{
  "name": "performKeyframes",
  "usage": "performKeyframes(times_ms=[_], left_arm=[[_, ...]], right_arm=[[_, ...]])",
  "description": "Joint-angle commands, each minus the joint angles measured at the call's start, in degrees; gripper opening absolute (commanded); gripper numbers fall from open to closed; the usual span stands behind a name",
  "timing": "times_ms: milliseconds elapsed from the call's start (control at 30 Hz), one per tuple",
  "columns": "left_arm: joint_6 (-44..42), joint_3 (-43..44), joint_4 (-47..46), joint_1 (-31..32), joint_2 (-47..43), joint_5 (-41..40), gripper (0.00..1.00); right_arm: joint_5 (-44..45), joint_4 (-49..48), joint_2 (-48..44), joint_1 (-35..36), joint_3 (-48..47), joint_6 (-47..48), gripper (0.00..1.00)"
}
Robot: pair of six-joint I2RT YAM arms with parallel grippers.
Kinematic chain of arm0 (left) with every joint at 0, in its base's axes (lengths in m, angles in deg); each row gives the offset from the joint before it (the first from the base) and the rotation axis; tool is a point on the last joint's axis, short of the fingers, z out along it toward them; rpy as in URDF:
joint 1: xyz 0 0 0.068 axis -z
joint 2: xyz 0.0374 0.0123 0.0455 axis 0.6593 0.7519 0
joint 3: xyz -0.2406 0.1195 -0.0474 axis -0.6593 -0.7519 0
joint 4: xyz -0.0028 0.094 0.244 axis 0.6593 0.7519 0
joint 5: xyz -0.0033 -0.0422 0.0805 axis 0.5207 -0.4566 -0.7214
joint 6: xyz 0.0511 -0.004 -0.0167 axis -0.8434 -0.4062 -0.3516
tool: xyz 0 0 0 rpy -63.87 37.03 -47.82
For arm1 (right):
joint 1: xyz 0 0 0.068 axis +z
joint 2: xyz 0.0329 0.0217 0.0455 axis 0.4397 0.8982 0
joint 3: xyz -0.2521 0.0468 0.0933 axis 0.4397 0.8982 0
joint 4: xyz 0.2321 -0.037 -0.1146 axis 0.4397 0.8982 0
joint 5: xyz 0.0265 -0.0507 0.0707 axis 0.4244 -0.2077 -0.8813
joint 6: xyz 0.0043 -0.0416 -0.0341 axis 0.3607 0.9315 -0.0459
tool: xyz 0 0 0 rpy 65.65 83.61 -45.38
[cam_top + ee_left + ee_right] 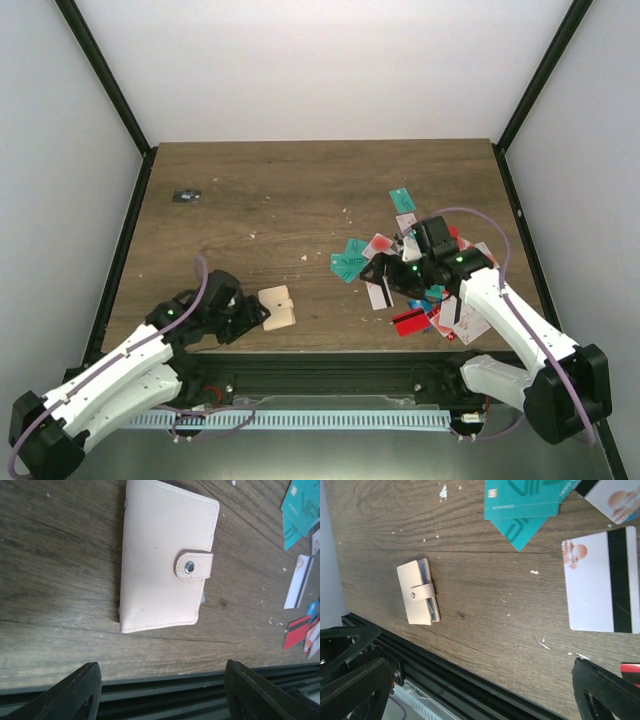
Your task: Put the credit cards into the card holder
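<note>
Dark wooden counter (300, 200): scatter of teal, red, blue, white plastic credit cards (420, 275) at right; beige-tan folding card holder (277, 307), snapped shut, near front edge, left of centre. Left fingers (80, 692) parted, empty, just short of holder. Right fingers (602, 690) wide apart, empty, over cards. Judged step: opening holder; next calls for tab (194, 566) unsnapped, holder pinned down.
</note>
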Motion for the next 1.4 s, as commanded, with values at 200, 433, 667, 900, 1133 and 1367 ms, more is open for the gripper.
performKeyframes(times_ms=[200,433,667,900,1133,1367], left_arm=[[-11.1,-2.13,-11.31,-0.79,10.18,1.34,0.64],[-15.52,-3.47,-13.36,-4.86,11.1,4.25,0.59],[-17.94,-5.43,-19.75,-9.82,14.55,8.68,0.53],[-19.99,-6.22,-23.83,-12.28,22.61,12.55,0.45],[-21.33,-6.7,-30.53,-12.43,28.65,16.08,0.33],[-22.69,-5.55,-35.95,-12.36,35.27,19.47,0.28]], right_arm=[[19.11,3.1,2.29,13.75,-10.55,-4.17,1.0],[26.04,2.11,7.42,25.44,-14.98,-5.55,1.0],[27.8,1.33,15.39,28.47,-18.02,-7.71,1.0],[27.19,2.41,20.52,28.47,-21.87,-4.25,1.0],[25.23,1.51,23.6,28.46,-22.06,-2.35,1.0],[26.54,3.35,25.49,28.47,-23.22,-0.51,1.0]])
